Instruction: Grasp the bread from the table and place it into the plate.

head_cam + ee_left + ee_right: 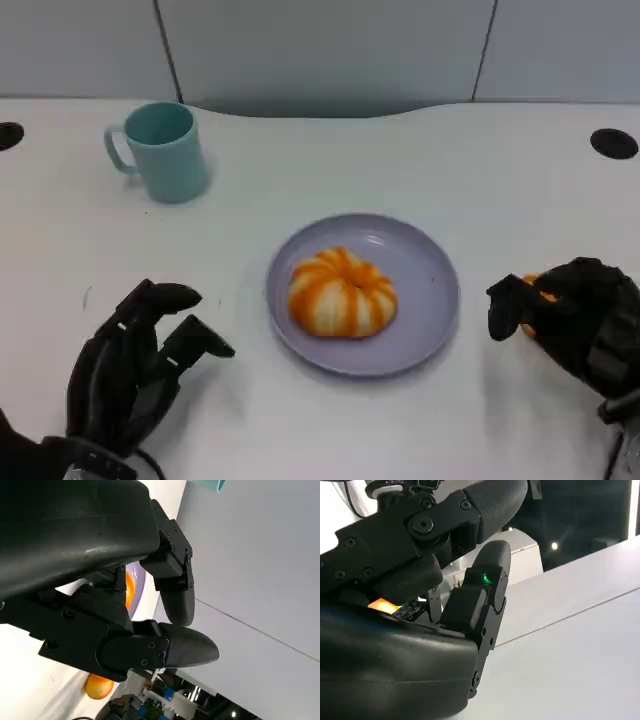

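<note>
The bread [342, 292], a round bun with orange and white stripes, lies in the middle of the lavender plate [430, 260] at the table's centre. My left hand [140, 365] hovers at the lower left, a short way from the plate, with its fingers apart and nothing in them. The left wrist view shows a sliver of the bread [129, 592] past the left hand's fingers [185, 650]. My right hand [575, 315] hovers to the right of the plate with fingers loosely bent, holding nothing that I can see.
A teal mug [160, 150] stands at the back left. A small orange thing [535, 297] lies on the table, partly hidden behind my right hand, and it is round in the left wrist view [97, 686]. Dark grommet holes [613, 143] mark the far corners.
</note>
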